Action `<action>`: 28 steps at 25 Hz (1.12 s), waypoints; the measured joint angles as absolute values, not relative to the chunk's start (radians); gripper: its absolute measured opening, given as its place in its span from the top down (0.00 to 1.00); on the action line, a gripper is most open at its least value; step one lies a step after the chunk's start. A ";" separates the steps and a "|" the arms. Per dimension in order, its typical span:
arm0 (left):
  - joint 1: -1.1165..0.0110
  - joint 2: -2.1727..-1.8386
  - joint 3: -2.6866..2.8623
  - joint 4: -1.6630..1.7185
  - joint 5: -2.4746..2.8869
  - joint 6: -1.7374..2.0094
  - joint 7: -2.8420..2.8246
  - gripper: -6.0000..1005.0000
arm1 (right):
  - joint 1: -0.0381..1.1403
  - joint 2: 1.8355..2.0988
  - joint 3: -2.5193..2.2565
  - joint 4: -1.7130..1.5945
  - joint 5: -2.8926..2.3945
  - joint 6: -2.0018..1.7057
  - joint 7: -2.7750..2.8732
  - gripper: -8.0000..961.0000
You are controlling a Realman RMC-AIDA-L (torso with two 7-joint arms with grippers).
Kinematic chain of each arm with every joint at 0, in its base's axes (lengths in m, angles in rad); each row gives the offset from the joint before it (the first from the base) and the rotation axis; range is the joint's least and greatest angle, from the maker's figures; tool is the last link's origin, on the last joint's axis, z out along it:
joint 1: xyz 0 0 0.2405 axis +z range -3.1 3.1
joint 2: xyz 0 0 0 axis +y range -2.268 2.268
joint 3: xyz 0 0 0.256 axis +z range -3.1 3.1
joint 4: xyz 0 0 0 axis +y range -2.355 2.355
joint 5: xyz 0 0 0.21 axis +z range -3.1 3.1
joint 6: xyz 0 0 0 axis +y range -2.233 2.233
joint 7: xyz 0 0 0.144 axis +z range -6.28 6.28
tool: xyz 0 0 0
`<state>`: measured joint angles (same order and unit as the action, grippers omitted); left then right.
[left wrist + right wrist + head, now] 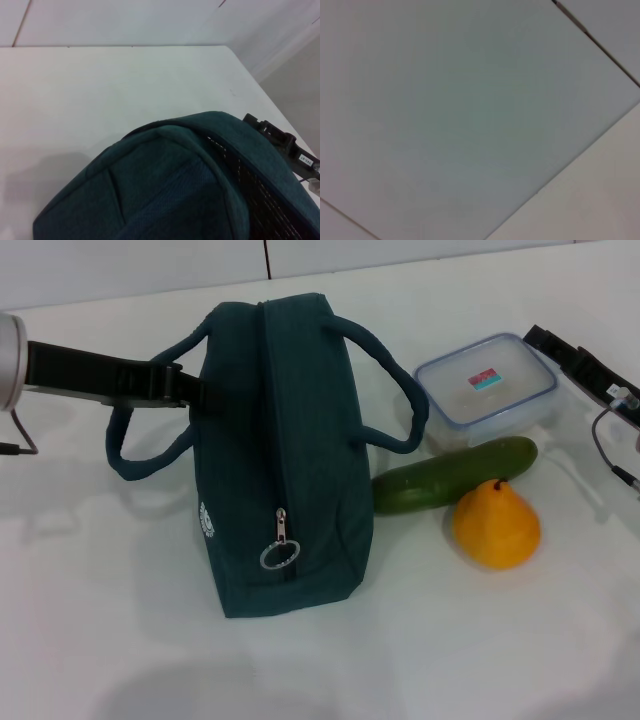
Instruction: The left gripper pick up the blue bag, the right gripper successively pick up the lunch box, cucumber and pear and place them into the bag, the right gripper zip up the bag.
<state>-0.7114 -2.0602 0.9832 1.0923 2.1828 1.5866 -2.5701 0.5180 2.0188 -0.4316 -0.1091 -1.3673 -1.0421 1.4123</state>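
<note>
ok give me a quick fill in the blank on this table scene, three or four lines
1. The blue bag's zipper is ____.
2. The pear sits right in front of the ____.
3. The lunch box has a ____ rimmed lid.
4. The left gripper is at the bag's ____.

Missing words: closed; cucumber; blue; handle

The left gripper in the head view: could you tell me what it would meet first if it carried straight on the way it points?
Most likely the blue bag: the left gripper points straight at its side, right by the near handle. Contact is unclear.
</note>
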 joint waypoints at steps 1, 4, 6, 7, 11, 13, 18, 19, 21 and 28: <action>-0.711 -2.060 0.983 1.092 2.183 1.586 -2.569 0.95 | 0.518 2.019 -0.434 -0.109 -1.367 -1.043 1.412 0.39; -0.712 -2.061 0.985 1.092 2.183 1.580 -2.562 0.95 | 0.519 2.019 -0.440 -0.108 -1.368 -1.043 1.414 0.39; -0.712 -2.062 0.987 1.092 2.183 1.577 -2.562 0.95 | 0.520 2.019 -0.450 -0.108 -1.368 -1.047 1.419 0.40; -0.712 -2.063 0.988 1.092 2.183 1.577 -2.561 0.95 | 0.522 2.019 -0.457 -0.107 -1.368 -1.049 1.423 0.40; -0.713 -2.064 0.989 1.092 2.183 1.576 -2.554 0.95 | 0.525 2.019 -0.478 -0.106 -1.368 -1.065 1.432 0.41; -0.711 -2.065 0.988 1.092 2.183 1.575 -2.550 0.95 | 0.526 2.020 -0.479 -0.106 -1.368 -1.070 1.431 0.41; -0.704 -2.068 0.983 1.092 2.183 1.574 -2.549 0.95 | 0.520 2.020 -0.478 -0.106 -1.363 -1.074 1.432 0.43; -0.703 -2.069 0.983 1.092 2.183 1.574 -2.550 0.95 | 0.518 2.020 -0.477 -0.106 -1.362 -1.079 1.432 0.43; -0.700 -2.071 0.983 1.092 2.183 1.574 -2.549 0.95 | 0.513 2.021 -0.471 -0.105 -1.360 -1.094 1.432 0.43; -0.698 -2.072 0.983 1.092 2.183 1.574 -2.549 0.95 | 0.507 2.021 -0.468 -0.103 -1.359 -1.127 1.441 0.45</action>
<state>-0.6976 -2.0724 0.9830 1.0921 2.1827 1.5736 -2.5494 0.5070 2.0213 -0.4682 -0.1029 -1.3590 -1.1273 1.4411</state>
